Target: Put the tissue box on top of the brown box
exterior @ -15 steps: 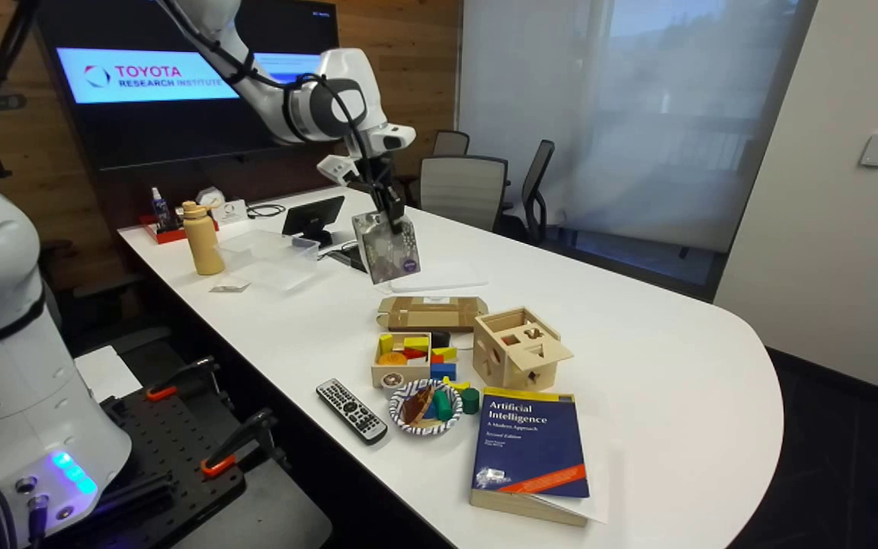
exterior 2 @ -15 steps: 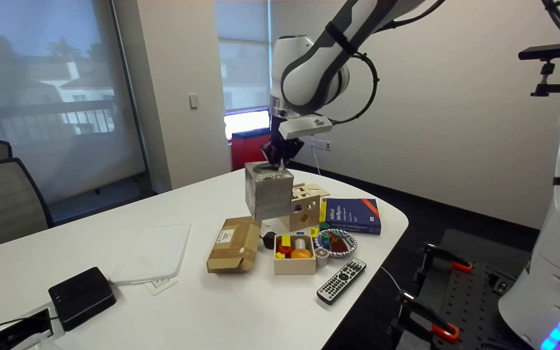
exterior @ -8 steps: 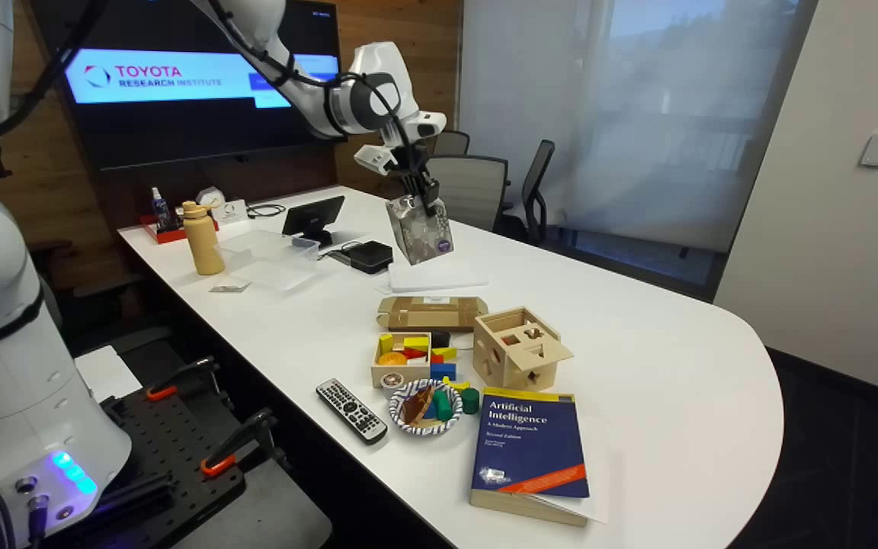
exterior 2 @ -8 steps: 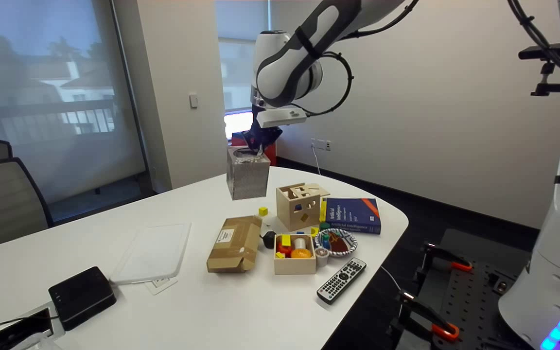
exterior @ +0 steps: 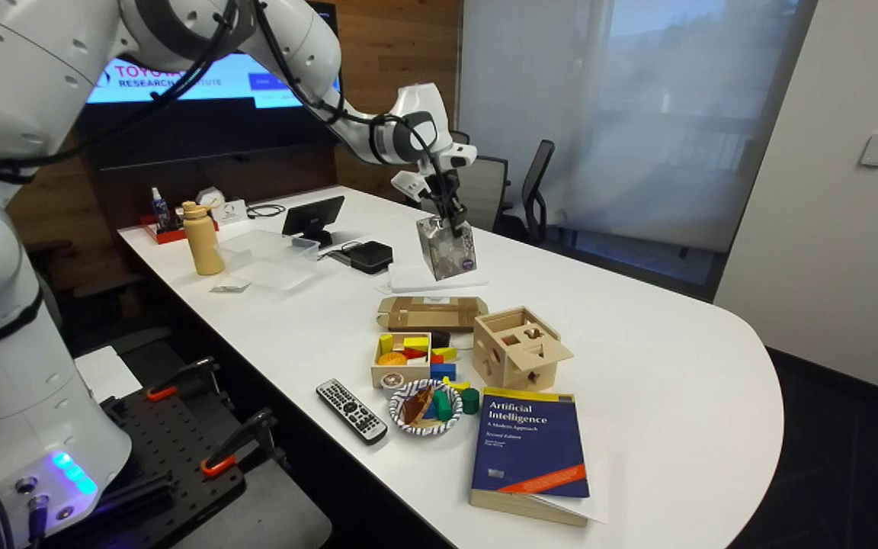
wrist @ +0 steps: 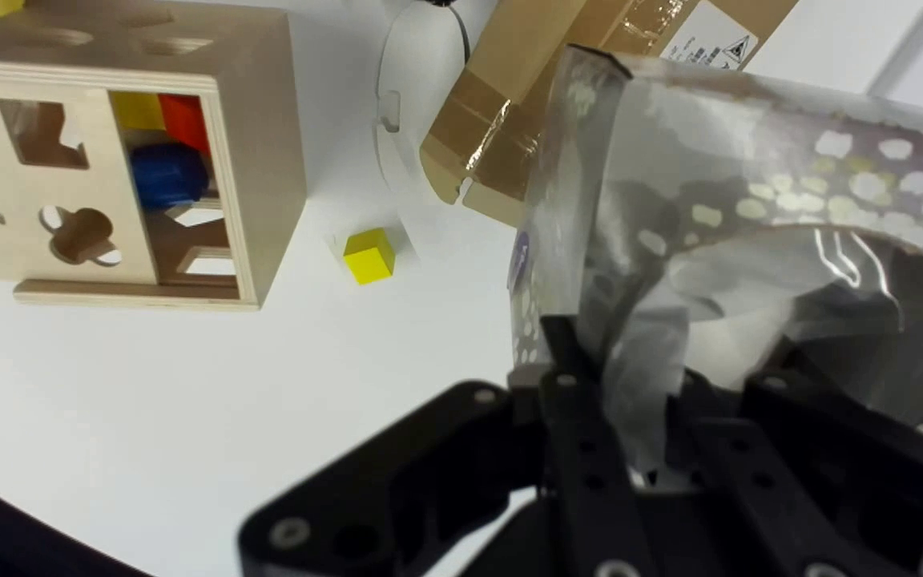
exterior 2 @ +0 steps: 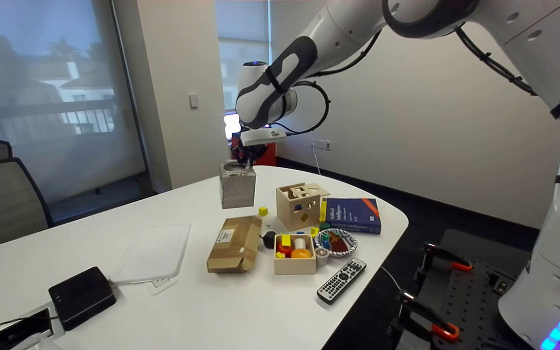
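Note:
The tissue box [exterior: 449, 252] is a grey-white patterned cube held in the air, roughly upright. It also shows in an exterior view [exterior 2: 237, 188] and fills the right of the wrist view [wrist: 670, 152]. My gripper [exterior: 454, 223] is shut on the top edge of the tissue box; in the wrist view the fingers [wrist: 626, 377] pinch the wall beside the oval opening, with clear film between them. The brown box [exterior 2: 236, 243] lies flat on the table, below and to one side of the tissue box. It also shows in both other views [exterior: 433, 313] [wrist: 501, 120], partly hidden in the wrist view.
A light-wood crate [exterior: 519, 351] stands beside the brown box, with a yellow block [exterior 2: 263, 211] near it. A small wooden tray [exterior 2: 294, 265], a bowl [exterior: 425, 408], a remote [exterior: 351, 412] and a blue book [exterior: 530, 450] lie nearby. A white lid [exterior 2: 156, 253] lies beyond the brown box.
My gripper has carried the tissue box sideways, away from in front of the wooden crate in an exterior view. In the last half second it has also come lower. The brown box has not moved.

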Tool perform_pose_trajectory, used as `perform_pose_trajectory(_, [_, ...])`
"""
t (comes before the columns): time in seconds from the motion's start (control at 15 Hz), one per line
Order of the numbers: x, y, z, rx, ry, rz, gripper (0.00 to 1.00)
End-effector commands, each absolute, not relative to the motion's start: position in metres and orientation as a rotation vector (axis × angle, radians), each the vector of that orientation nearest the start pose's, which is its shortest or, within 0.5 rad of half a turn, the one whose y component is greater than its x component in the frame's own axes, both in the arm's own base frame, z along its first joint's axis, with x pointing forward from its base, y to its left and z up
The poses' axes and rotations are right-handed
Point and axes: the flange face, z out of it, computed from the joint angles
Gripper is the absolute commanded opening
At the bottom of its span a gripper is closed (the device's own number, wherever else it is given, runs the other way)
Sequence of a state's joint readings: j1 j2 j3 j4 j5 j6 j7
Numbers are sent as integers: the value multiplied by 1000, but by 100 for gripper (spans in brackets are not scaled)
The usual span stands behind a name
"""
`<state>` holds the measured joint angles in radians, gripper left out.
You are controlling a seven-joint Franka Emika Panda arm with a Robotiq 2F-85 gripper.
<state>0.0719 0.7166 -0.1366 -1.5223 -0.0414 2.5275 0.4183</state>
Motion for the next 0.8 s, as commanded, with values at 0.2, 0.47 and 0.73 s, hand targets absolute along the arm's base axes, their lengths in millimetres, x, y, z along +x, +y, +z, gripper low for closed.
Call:
perform_pose_trajectory(0.2, [779, -40, 225, -3063, 718, -349, 2])
perform_pose_trajectory(0.47, [789, -43, 200, -3041, 759, -284, 2])
perform_pose_trajectory(0.73, [795, -44, 183, -3038, 780, -270, 2])
